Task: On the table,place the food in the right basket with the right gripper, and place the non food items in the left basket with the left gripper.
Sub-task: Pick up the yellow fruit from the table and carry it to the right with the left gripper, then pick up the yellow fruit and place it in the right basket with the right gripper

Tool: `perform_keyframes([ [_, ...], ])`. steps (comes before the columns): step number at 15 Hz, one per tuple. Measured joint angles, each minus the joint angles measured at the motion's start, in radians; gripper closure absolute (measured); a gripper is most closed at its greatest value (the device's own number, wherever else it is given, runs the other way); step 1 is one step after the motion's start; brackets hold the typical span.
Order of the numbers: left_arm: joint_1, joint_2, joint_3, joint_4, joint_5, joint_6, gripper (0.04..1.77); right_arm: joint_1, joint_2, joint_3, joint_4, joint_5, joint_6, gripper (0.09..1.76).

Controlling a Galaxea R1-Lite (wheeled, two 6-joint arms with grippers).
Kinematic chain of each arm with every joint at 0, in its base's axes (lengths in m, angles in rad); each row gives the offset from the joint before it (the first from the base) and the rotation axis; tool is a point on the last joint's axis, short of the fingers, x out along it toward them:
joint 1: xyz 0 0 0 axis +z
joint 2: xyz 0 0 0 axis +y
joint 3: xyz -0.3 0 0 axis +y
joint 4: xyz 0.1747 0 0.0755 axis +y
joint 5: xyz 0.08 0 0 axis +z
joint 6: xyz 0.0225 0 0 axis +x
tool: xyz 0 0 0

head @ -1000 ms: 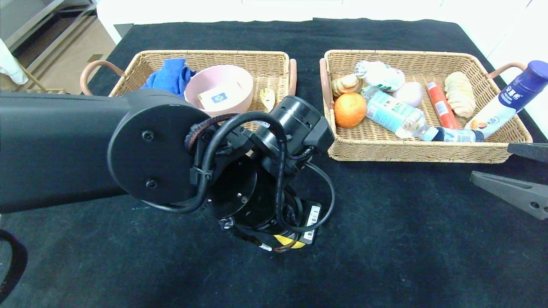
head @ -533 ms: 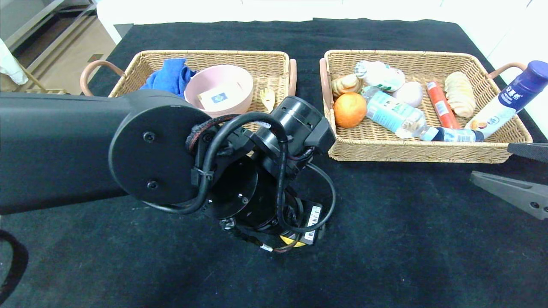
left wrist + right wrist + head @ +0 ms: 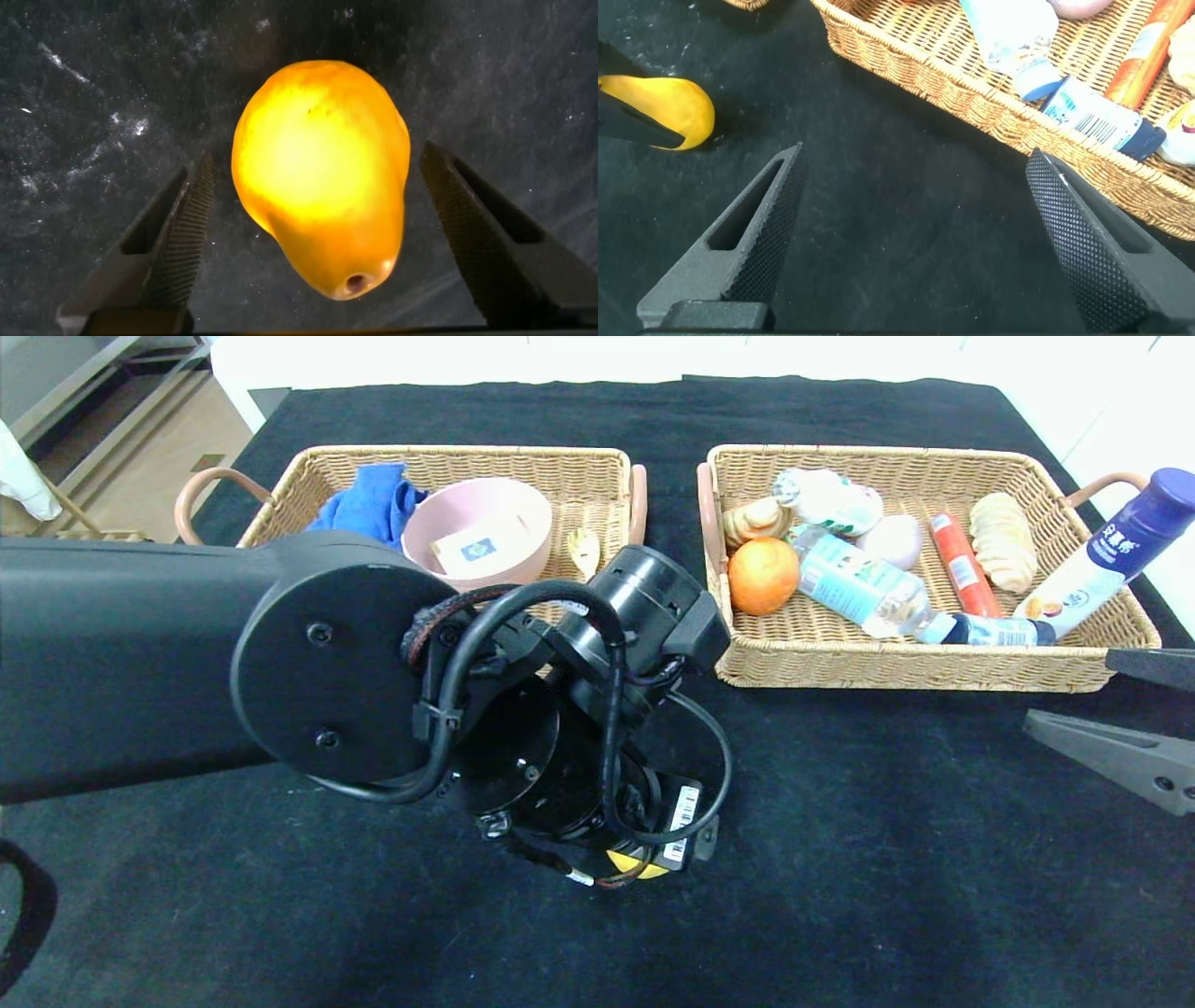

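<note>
Below, yellow pear (image 3: 322, 177) mostly hidden under left end effector (image 3: 322, 238), fingers apart.

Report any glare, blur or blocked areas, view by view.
Left wrist view: the pear is overexposed at its centre, washing out surface detail. Head view: the left arm hides most of the pear. Right wrist view: the pear is partly occluded.

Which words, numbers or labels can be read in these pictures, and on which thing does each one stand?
White bottle with dark-blue cap: white characters on the blue band, too blurred to read.
Card in the pink bowl: a blue mark, no readable words.
Water bottle label: print too small to read.
Small bottle: a barcode, digits unreadable.
Sticker on the left arm: a barcode, digits unreadable.
Nothing can be read for certain.
</note>
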Motion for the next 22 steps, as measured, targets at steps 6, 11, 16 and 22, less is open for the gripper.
perform_keyframes([
  [6,0.000,-0.030,-0.004,-0.001,0.002,0.003,0.15,0.000,0.000,0.000,-0.001,-0.002,-0.001,0.14],
  [11,-0.006,-0.074,-0.010,0.002,0.004,0.011,0.12,0.001,0.000,0.000,-0.001,-0.003,0.000,0.14],
  [16,-0.002,-0.154,-0.004,0.007,0.004,0.038,0.11,0.005,0.001,-0.001,0.000,-0.002,0.001,0.14],
  [22,0.036,-0.290,0.035,0.010,0.000,0.160,0.10,0.009,0.004,-0.006,0.001,-0.006,0.005,0.14],
])
